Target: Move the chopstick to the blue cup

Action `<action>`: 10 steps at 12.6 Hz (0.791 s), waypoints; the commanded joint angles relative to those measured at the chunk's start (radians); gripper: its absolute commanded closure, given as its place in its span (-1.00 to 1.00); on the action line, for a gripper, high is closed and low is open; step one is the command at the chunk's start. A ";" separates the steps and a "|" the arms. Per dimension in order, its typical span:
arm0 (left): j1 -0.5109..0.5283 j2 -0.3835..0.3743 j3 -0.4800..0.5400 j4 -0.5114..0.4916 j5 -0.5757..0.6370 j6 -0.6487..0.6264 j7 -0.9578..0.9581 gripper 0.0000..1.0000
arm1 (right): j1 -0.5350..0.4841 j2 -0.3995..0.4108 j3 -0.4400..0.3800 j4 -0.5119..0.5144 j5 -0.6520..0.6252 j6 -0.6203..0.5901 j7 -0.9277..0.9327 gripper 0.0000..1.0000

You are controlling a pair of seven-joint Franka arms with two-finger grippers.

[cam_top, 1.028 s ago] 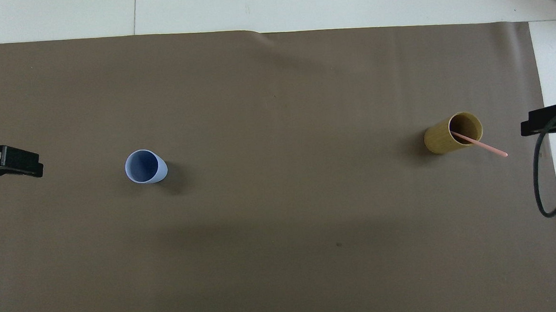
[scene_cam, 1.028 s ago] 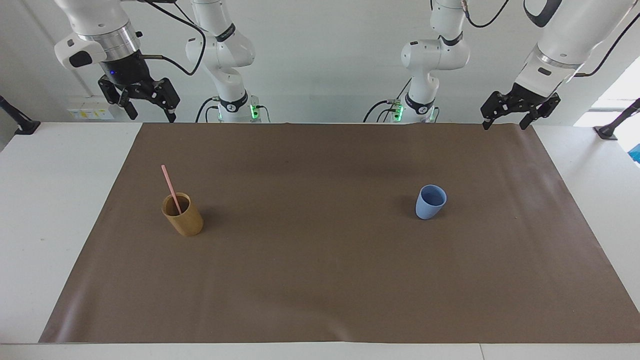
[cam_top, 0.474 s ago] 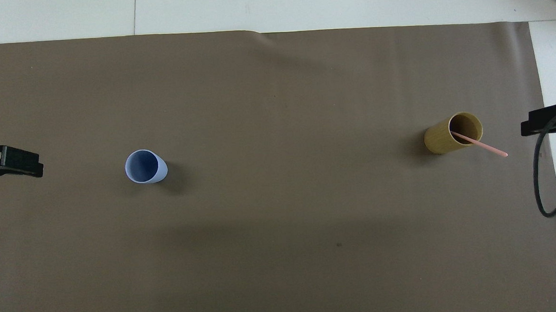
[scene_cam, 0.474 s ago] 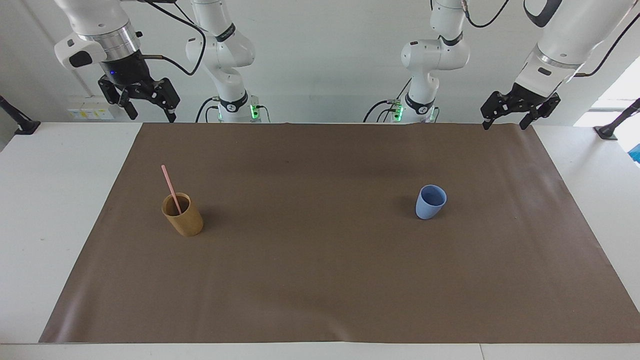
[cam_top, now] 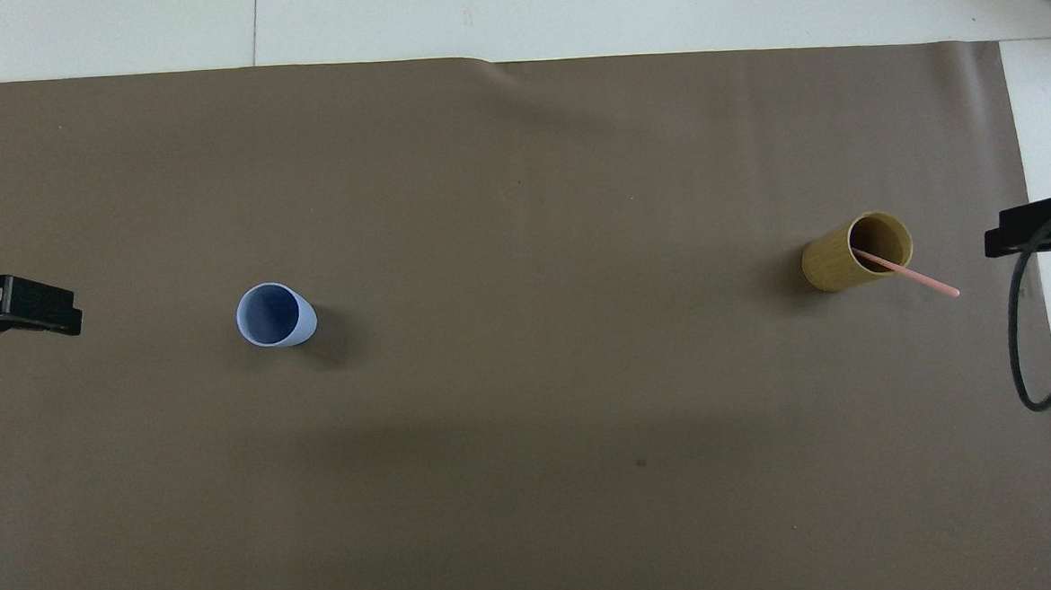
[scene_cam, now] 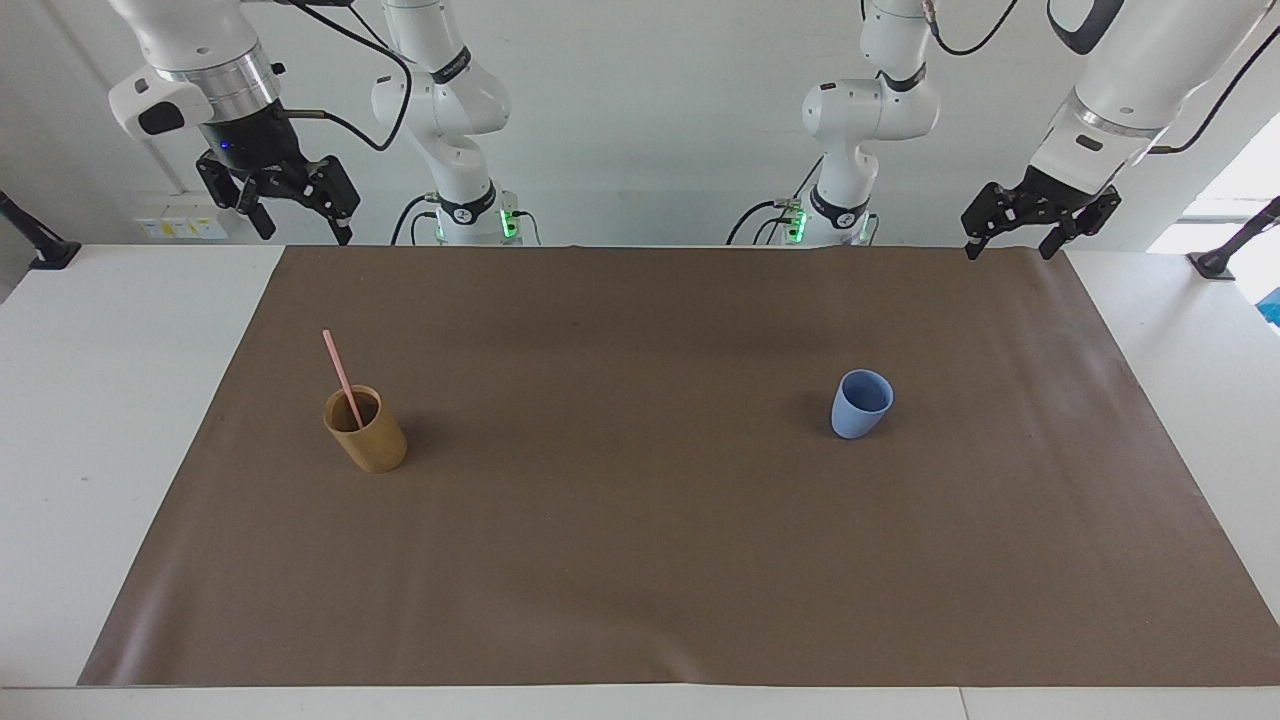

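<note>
Chopstick standing tilted in tan cup, upper end leaning out over the rim toward the robots and the right arm's end of the tabletop. Tan cup upright on brown mat, toward the right arm's end. Blue cup upright and empty on the same mat, well apart, toward the left arm's end. Right gripper raised by the middle of the mat's edge at its own end, jaws spread, nothing held. Left gripper raised over the middle of the mat's edge at its own end, jaws likewise released, nothing held. Compared with half a second and a full second back: no visible change anywhere. Same gripper poses, same cup positions, same lean on the chopstick. Both arms waiting. Meaning for the task: transfer not begun; chopstick not yet lifted, blue cup not yet filled. Probable next step, as a judgement: right gripper down onto the exposed upper part of the chopstick, being the closer of the two. Likely difficulty: thin stick, easy to pinch off-centre or to tip the tan cup on the way out.
</note>
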 commanded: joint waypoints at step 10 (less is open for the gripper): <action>0.023 -0.009 -0.009 -0.002 -0.015 -0.016 0.020 -1.00 | 0.001 -0.018 0.005 -0.014 0.004 -0.019 0.006 -1.00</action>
